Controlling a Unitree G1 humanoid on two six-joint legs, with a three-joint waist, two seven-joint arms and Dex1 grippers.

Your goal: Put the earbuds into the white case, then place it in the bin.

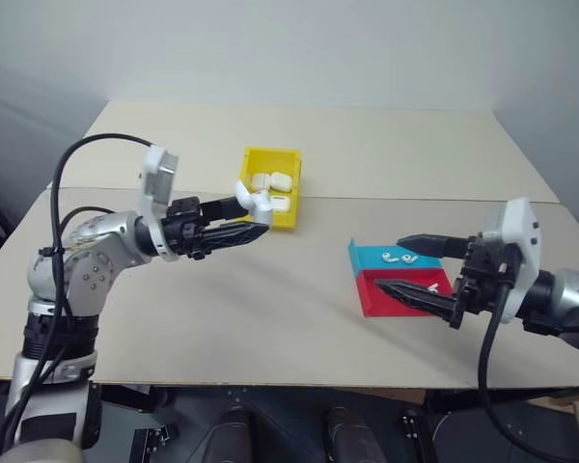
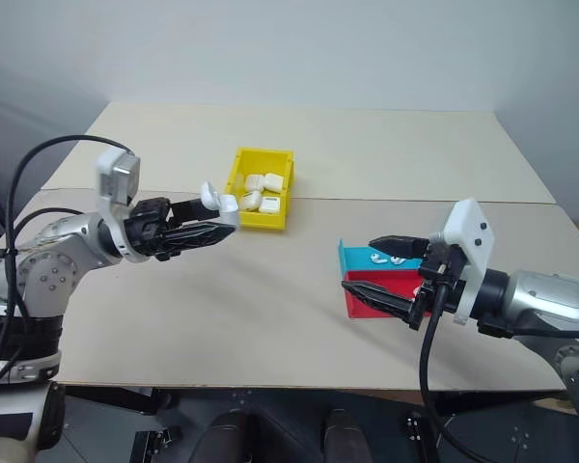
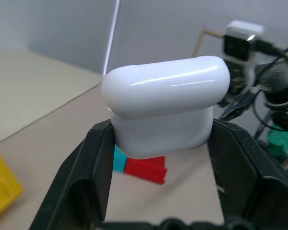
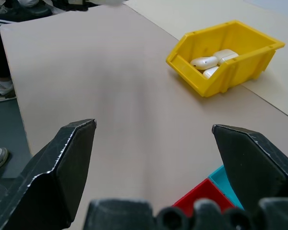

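My left gripper (image 1: 254,214) is shut on the white case (image 1: 256,201), held in the air just in front of the yellow bin (image 1: 270,153). The case's lid looks flipped up. In the left wrist view the case (image 3: 165,103) sits between the two black fingers (image 3: 93,172). Two earbuds (image 1: 399,258) lie on the teal half of a teal-and-red tray (image 1: 405,301) at the right. My right gripper (image 1: 390,263) hangs open over that tray, with nothing held.
Several other white cases (image 1: 270,181) lie in the bin (image 4: 221,81). The table is two beige tops with a seam (image 1: 415,200) across the middle. A person's shoes (image 4: 0,88) stand on the floor beyond the table's edge.
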